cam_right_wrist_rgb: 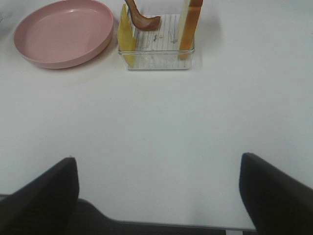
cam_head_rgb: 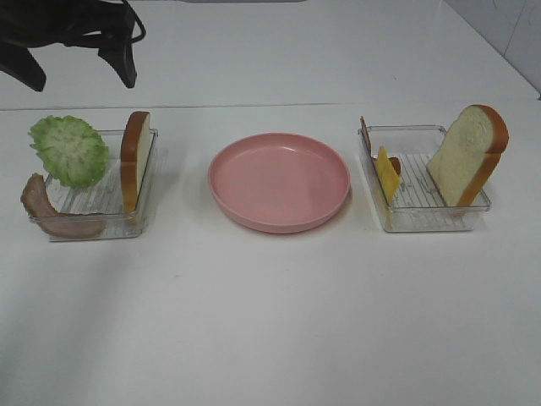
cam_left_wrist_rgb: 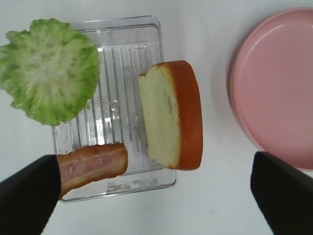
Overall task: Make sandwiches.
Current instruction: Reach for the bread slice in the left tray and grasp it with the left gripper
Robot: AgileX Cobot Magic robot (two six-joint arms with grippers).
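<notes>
left bread slice (cam_left_wrist_rgb: pixel 171 115): up on its edge in the left tray, crust facing the plate. It sits right below the left gripper, between the two spread fingers (cam_left_wrist_rgb: pixel 29 196), and nothing touches it.
lettuce (cam_left_wrist_rgb: pixel 49 68): ruffled leaf propped on the tray's far rim, beyond the bread from the plate.
left bacon strip (cam_left_wrist_rgb: pixel 93 164): draped over a tray corner, close under one finger.
left tray (cam_left_wrist_rgb: pixel 127 39): clear and ribbed, beneath the hand.
left gripper (cam_head_rgb: pixel 81 76): hovering over that tray, jaws spread wide, holding nothing.
right bread slice (cam_head_rgb: pixel 469 156): leaning upright in the right tray, well ahead of the right gripper.
cheese slice (cam_head_rgb: pixel 388 173): on edge against the tray wall nearest the plate.
right bacon strip (cam_right_wrist_rgb: pixel 142 17): curled just beside the cheese.
right tray (cam_head_rgb: pixel 423 222): well apart from the hand, straight out in front.
right gripper (cam_right_wrist_rgb: pixel 157 159): jaws wide, nothing in them, only bare table (cam_head_rgb: pixel 270 321) between the fingers.
pink plate (cam_head_rgb: pixel 279 182): between the two trays, ahead of the right gripper, toward the other arm's side.
</notes>
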